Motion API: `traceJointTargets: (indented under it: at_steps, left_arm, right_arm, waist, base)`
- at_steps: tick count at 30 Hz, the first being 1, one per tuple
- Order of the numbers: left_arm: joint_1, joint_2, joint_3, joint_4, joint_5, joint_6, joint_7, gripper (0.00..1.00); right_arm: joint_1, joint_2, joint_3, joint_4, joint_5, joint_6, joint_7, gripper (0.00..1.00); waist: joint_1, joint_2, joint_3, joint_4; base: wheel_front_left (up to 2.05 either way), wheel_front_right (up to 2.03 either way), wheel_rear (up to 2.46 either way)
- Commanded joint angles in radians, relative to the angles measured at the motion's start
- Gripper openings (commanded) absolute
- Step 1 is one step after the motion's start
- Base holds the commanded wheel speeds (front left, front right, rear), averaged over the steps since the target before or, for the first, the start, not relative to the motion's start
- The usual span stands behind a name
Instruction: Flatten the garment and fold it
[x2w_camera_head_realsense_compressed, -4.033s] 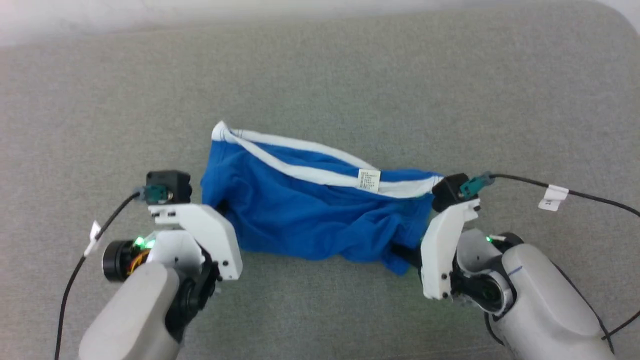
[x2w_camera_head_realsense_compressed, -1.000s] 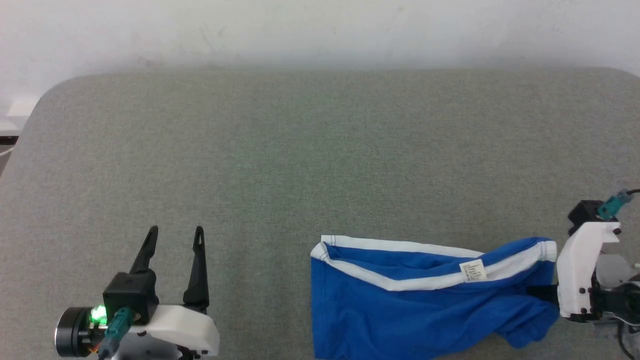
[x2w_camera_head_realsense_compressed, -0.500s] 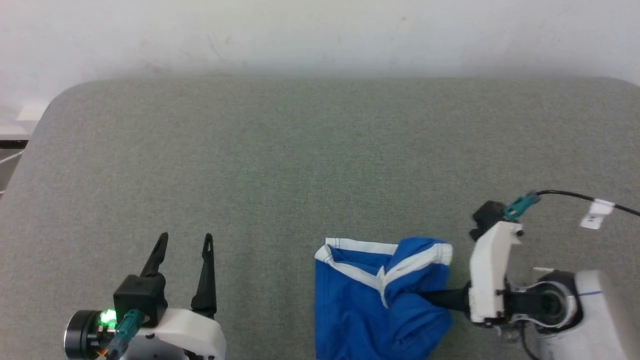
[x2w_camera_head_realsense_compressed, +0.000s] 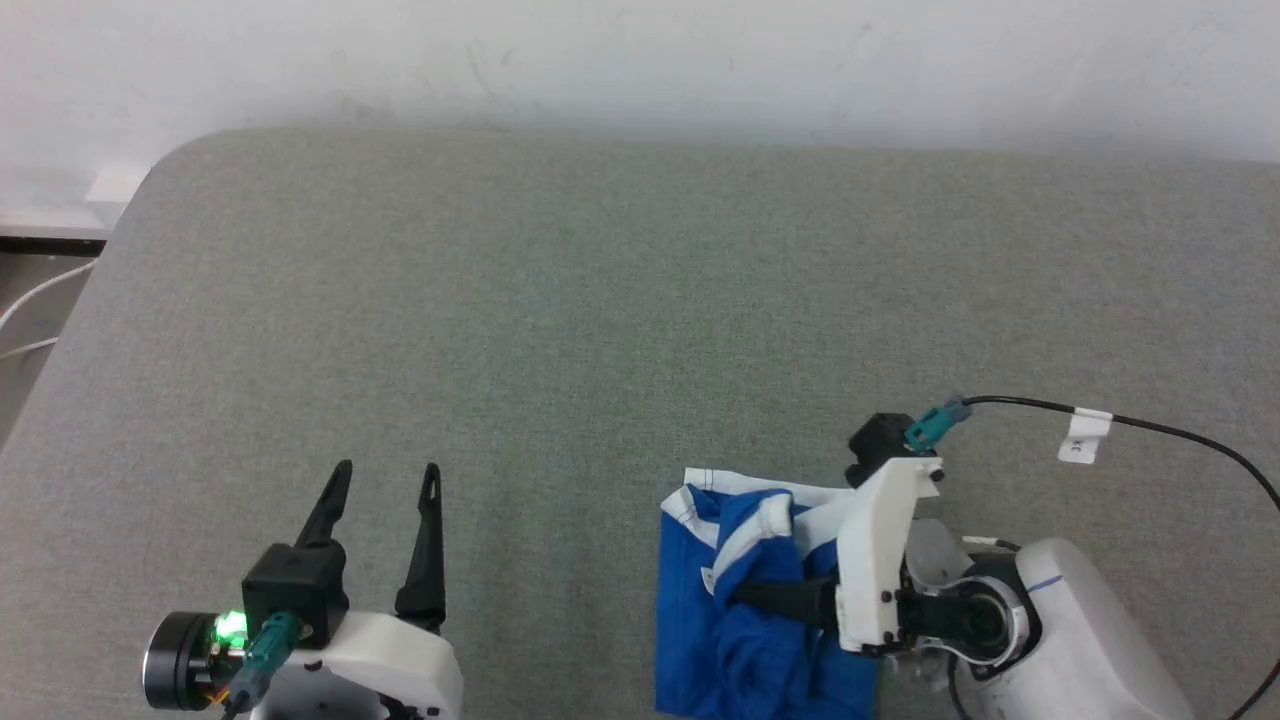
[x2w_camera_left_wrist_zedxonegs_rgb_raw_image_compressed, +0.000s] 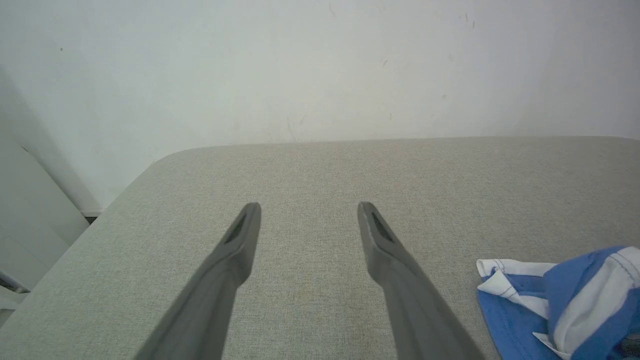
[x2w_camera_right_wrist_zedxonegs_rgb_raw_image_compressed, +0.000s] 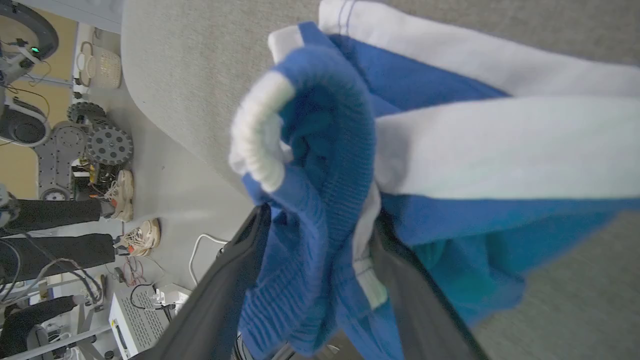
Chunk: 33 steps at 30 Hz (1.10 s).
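Garment (x2w_camera_head_realsense_compressed: 700, 640) soft ribbed blue-and-white knit, bunched in folds

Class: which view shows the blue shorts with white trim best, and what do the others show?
The head view: the small royal-blue soft shorts with white trim lie bunched, nearly whole. The left wrist view catches one corner; the right wrist view shows close-up folds between the right gripper's fingers.

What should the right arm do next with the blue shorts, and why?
Probably slide the right gripper back out of the shorts: its jaws stand apart with cloth bunched between them, and one end lies folded over the rest.
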Motion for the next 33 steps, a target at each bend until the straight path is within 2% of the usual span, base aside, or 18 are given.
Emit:
traceJointTargets:
  at_steps: [1,7,13,15,19,23,26,30,33]
  left_arm:
    - [-0.015,-0.003,0.0,0.005,0.001,-0.002,-0.006,1.0]
    - [-0.012,-0.002,-0.003,0.008,0.002,0.002,-0.009,1.0]
    - [-0.013,-0.004,-0.003,0.006,0.002,0.008,-0.009,1.0]
    - [-0.013,-0.005,-0.003,0.005,0.002,0.011,-0.01,1.0]
    - [-0.008,-0.004,0.003,0.003,-0.001,0.019,-0.013,1.0]
    - [0.0,-0.004,0.009,0.002,-0.005,0.029,-0.016,1.0]
    - [0.01,-0.004,0.015,0.0,-0.009,0.038,-0.018,1.0]
    - [0.024,-0.001,0.025,-0.003,-0.015,0.049,-0.021,1.0]
    - [0.037,0.004,0.039,-0.003,-0.019,0.062,-0.026,1.0]
  right_arm:
    - [-0.016,0.002,0.013,0.004,0.023,-0.001,-0.013,1.0]
    - [-0.046,0.002,0.08,-0.01,0.077,-0.001,-0.099,1.0]
    - [-0.07,0.002,0.137,-0.103,0.078,-0.001,-0.211,1.0]
    - [-0.073,-0.002,0.156,-0.162,0.045,-0.001,-0.282,1.0]
    - [-0.054,-0.062,0.188,-0.261,-0.089,-0.001,-0.47,1.0]
    - [0.002,-0.107,0.129,-0.305,-0.231,-0.001,-0.66,1.0]
    - [0.058,-0.114,0.047,-0.329,-0.308,-0.001,-0.769,1.0]
    - [0.147,-0.113,-0.051,-0.381,-0.376,-0.001,-0.852,1.0]
    - [0.223,-0.108,-0.106,-0.435,-0.413,-0.001,-0.87,1.0]
  waist:
    - [0.0,0.0,0.001,0.001]
    - [0.0,0.0,-0.001,-0.008]
    - [0.0,0.0,-0.001,-0.022]
    - [0.0,0.0,-0.001,-0.027]
    - [0.0,0.0,-0.004,-0.043]
    - [0.0,0.0,-0.012,-0.06]
    - [0.0,0.0,-0.019,-0.074]
    - [0.0,0.0,-0.029,-0.09]
    - [0.0,0.0,-0.035,-0.104]
  base:
    - [0.0,0.0,0.0]
    - [0.0,0.0,0.0]
    - [0.0,0.0,0.0]
    - [0.0,0.0,0.0]
    - [0.0,0.0,0.0]
    - [0.0,0.0,0.0]
    - [0.0,0.0,0.0]
    - [0.0,0.0,0.0]
    - [0.0,0.0,0.0]
